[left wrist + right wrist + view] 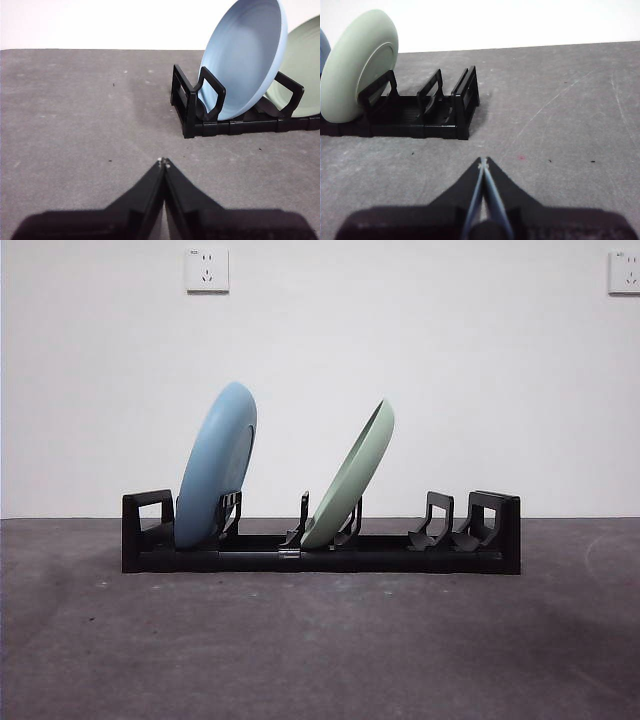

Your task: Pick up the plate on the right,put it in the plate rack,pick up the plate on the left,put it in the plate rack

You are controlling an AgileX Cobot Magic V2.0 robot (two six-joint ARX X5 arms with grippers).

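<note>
The long black plate rack (pixel 330 558) stands across the middle of the grey table. A blue plate (pixel 215 465) leans in its left slots, and a pale green plate (pixel 352 475) leans in the middle slots. In the left wrist view my left gripper (pixel 163 161) is shut and empty above bare table, well short of the rack's left end (pixel 187 107) and the blue plate (pixel 245 57). My right gripper (pixel 483 161) is likewise shut and empty, off the rack's right end (pixel 462 107), with the green plate (pixel 357 67) beyond it. Neither arm shows in the front view.
The rack's two right dividers (pixel 437 520) hold nothing. A white wall with two sockets (pixel 207 269) closes the back. Grey table (pixel 320 650) spreads in front of the rack and to both sides.
</note>
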